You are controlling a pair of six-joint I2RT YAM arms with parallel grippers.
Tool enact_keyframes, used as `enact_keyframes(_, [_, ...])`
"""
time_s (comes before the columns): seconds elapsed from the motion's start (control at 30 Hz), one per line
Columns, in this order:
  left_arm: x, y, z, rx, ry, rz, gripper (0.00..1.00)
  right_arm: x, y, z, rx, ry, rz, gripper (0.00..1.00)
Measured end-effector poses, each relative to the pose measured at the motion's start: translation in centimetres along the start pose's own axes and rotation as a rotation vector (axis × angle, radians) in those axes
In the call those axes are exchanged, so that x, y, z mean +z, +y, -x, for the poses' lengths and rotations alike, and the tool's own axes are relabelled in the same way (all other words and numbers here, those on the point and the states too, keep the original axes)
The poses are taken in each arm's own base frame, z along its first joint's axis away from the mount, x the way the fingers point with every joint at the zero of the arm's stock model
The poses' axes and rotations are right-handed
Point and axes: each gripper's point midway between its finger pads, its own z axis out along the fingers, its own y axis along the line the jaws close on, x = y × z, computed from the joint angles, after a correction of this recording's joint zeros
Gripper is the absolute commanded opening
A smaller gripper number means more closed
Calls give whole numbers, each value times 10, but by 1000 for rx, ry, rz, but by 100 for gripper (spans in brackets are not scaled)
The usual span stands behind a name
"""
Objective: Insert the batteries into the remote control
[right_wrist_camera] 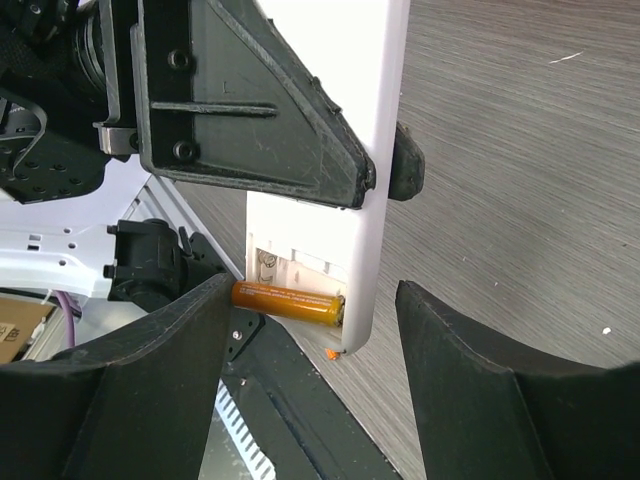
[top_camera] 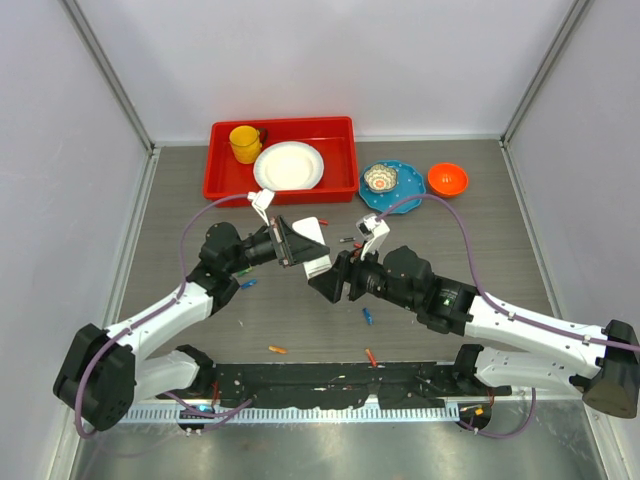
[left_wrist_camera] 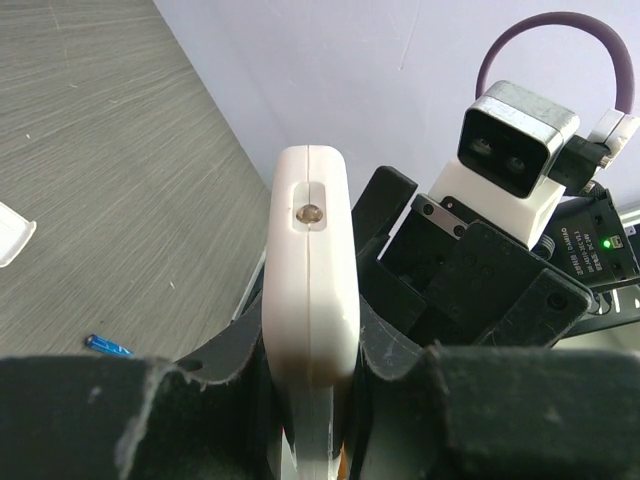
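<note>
White remote [right_wrist_camera: 365, 70] held aloft; orange battery [right_wrist_camera: 287, 301] in compartment.

My right claw [right_wrist_camera: 312, 370] stands open around the lower end of the flat white rectangular remote control [right_wrist_camera: 375, 190], a gap left on either side; the slim orange battery [right_wrist_camera: 287, 301] juts from the open compartment towards one jaw, narrowing that side; straight ahead my left claw [top_camera: 297, 246], clamped on the remote, bars the way; below, loose on the grey wood-grain surface [top_camera: 470, 240], lies a small blue battery [top_camera: 368, 316]; the far edge is lined by a red plastic tray [top_camera: 340, 145], a blue plate [top_camera: 408, 190] and an orange bowl [top_camera: 447, 179].
</note>
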Motion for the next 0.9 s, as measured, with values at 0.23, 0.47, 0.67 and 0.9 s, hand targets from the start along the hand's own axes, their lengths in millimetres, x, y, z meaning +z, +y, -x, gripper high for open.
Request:
enact_keyframes(0.23, [-1,-1,2,4,-12,2,0,-1,2,5,10,-15,11,66])
enact_keyframes(0.47, [-1,-1,2,4,-13,2,0,-1,4,6,13,-18,18,64])
enact_keyframes(0.67, [-1,-2,2,7,-14,1,0,-2,6,5,13,-9,31,59])
enact_keyframes(0.9, [-2,-5,3,12,-20,-4,0,-2,7,4,13,-5,37,54])
